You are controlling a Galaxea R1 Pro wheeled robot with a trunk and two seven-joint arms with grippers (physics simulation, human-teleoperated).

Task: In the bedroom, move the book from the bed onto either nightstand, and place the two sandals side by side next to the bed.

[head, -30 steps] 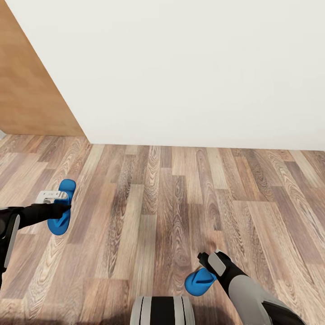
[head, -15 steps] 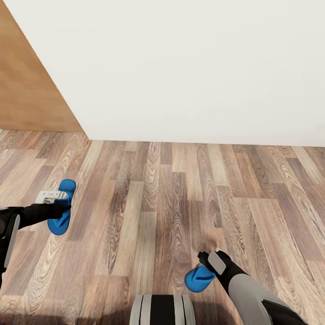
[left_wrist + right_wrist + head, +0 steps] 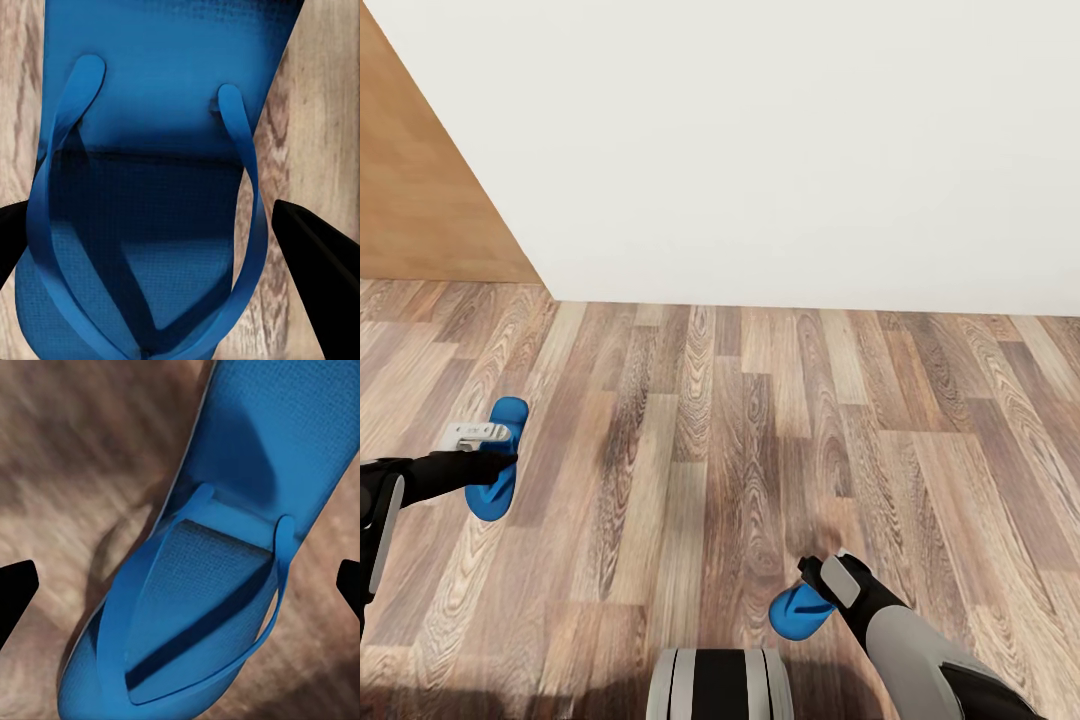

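Observation:
I carry two bright blue sandals above a wood-plank floor. At the left of the head view my left gripper (image 3: 495, 452) is shut on one sandal (image 3: 500, 490). In the left wrist view that sandal (image 3: 150, 150) spans the space between the black fingertips (image 3: 315, 255), straps facing the camera. Low at the right, my right gripper (image 3: 818, 588) is shut on the other sandal (image 3: 797, 612). The right wrist view shows this sandal (image 3: 247, 472) lying slantwise between the fingertips (image 3: 15, 592). The bed, the book and the nightstand are out of view.
A plain white wall (image 3: 760, 150) rises straight ahead, meeting the plank floor (image 3: 740, 420) along a line across the picture. A light-brown wooden panel (image 3: 420, 200) stands at the far left against the wall. My base (image 3: 720, 685) shows at the bottom edge.
The whole picture has shifted: the line where wall meets floor sits a little higher and the wooden panel further left. Both arms and sandals keep their places in the picture.

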